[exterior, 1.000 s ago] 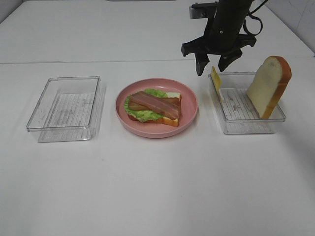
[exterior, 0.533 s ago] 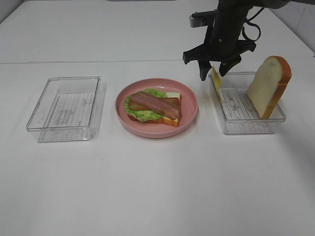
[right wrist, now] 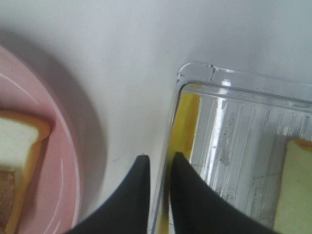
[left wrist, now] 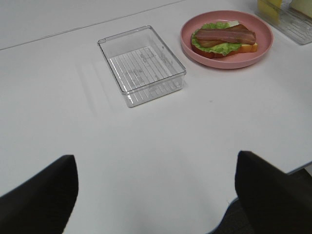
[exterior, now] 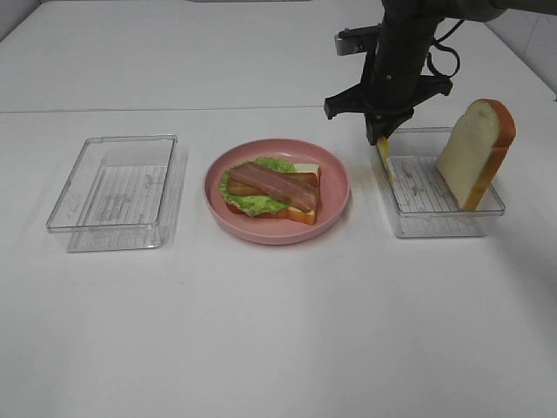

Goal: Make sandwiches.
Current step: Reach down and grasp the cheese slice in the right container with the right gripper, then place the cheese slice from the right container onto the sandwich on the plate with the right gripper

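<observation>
An open sandwich (exterior: 271,190) lies on the pink plate (exterior: 335,213): a bread slice, green lettuce and brown-red bacon strips on top. It also shows in the left wrist view (left wrist: 224,39). A yellow cheese square (exterior: 384,155) stands against the left wall of the right clear tray (exterior: 439,228). A second bread slice (exterior: 474,152) leans upright at that tray's right end. My right gripper (exterior: 383,138) is down at the cheese, its fingers nearly together around the cheese (right wrist: 187,122) and the tray wall. My left gripper (left wrist: 155,158) is open and empty, out of the exterior view.
An empty clear tray (exterior: 113,187) stands left of the plate and also shows in the left wrist view (left wrist: 141,63). The white table (exterior: 278,331) has a seam line across the back. The plate's rim (right wrist: 53,161) lies close beside the right gripper.
My right gripper has come down over the cheese square at the tray's left wall, and its fingers have gone from wide open to nearly together. Nothing else moved.
</observation>
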Robot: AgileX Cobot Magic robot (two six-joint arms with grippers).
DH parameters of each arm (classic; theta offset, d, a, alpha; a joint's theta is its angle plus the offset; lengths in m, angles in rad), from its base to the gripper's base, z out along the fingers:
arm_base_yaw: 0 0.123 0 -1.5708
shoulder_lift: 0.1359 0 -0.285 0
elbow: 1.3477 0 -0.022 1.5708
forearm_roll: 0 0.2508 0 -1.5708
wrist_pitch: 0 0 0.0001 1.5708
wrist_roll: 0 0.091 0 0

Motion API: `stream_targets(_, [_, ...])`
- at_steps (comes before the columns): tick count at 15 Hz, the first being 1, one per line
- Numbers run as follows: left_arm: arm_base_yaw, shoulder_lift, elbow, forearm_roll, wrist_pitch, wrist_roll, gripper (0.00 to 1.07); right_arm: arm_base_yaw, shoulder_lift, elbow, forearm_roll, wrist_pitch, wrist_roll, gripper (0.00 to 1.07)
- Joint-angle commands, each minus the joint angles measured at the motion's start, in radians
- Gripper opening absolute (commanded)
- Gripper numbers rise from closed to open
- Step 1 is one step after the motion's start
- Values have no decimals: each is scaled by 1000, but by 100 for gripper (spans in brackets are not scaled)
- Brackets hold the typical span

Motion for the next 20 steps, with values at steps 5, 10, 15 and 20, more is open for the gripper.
stream_targets(5, [-3, -23, 2, 0, -9, 0, 83, -1, -2, -35, -14, 41, 13, 0])
stream_targets(10, [-3, -23, 2, 0, -9, 0, 83, -1, -88, -72, 11, 80, 8, 0])
stream_targets(15, [-3, -23, 2, 0, -9, 0, 83, 0, -177, -72, 281, 133, -119, 0])
stream_targets(20, [-3, -23, 2, 0, -9, 0, 83, 0, -167, -50, 574, 136, -213, 0])
